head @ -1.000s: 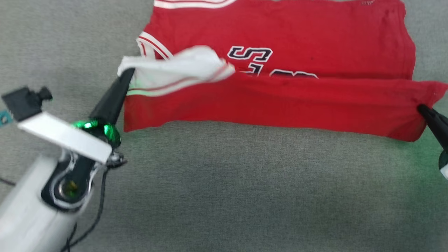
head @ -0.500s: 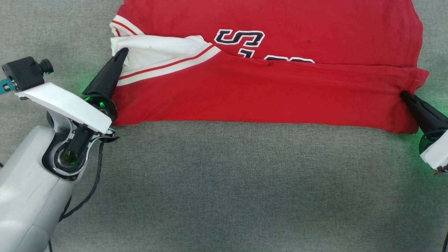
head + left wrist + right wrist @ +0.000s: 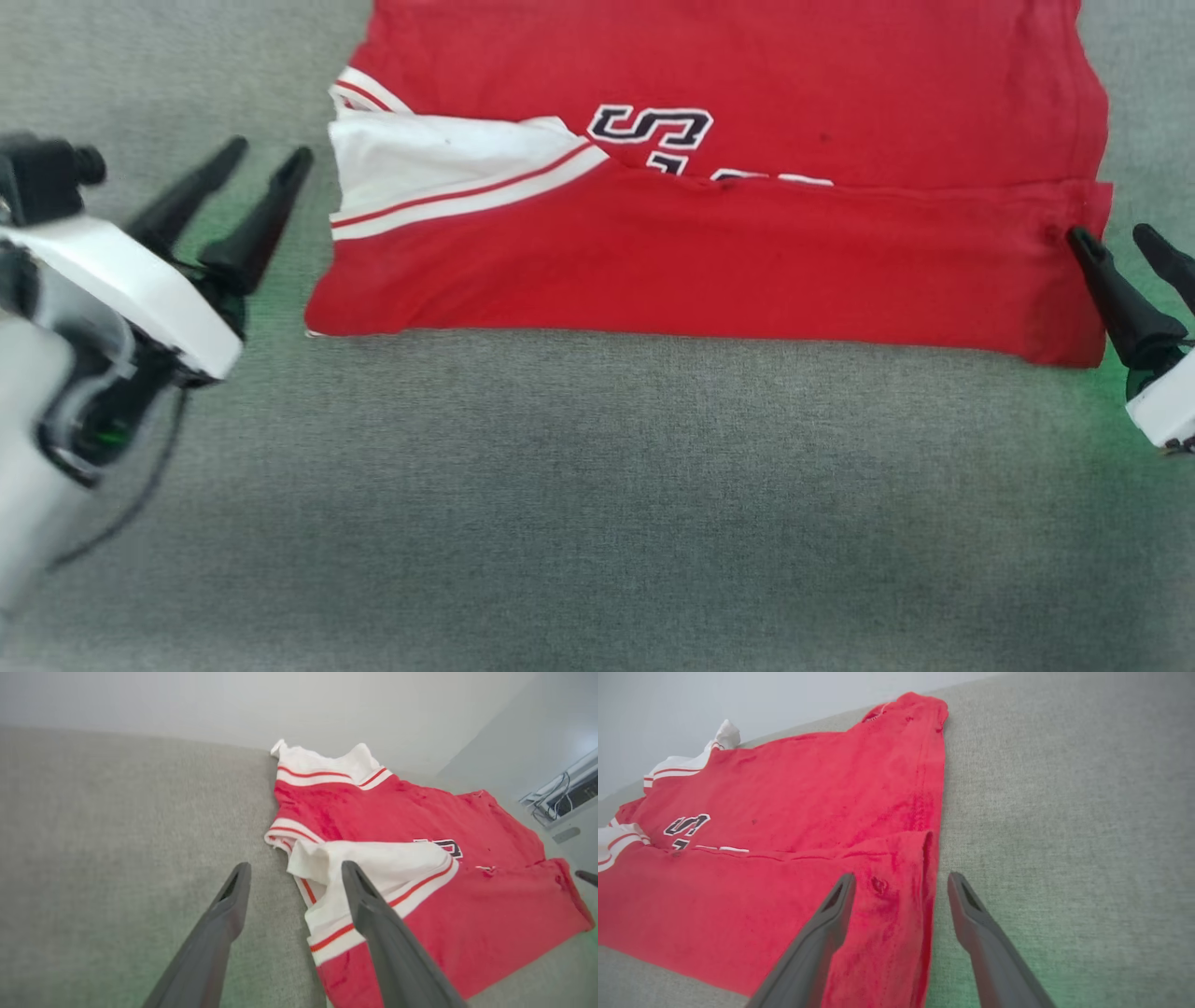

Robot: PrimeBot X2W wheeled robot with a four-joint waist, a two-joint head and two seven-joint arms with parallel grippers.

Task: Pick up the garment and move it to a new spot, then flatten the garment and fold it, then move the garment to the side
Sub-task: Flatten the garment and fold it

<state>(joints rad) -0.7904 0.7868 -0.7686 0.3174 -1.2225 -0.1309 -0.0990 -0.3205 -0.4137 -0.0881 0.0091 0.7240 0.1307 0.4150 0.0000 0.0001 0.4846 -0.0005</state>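
Toward the far side of the grey cloth-covered table (image 3: 597, 485): bright red soft fabric garment with white striped-trim panels (image 3: 709, 252), near strip folded over its middle. Just left of it, apart: left end effector (image 3: 268, 151). Astride its right edge: right end effector (image 3: 1107, 233), one finger above cloth, the other above table.

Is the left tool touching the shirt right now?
Apart. In the head view the left tool stands open beside the shirt, with a strip of grey surface showing between it and the shirt's edge.
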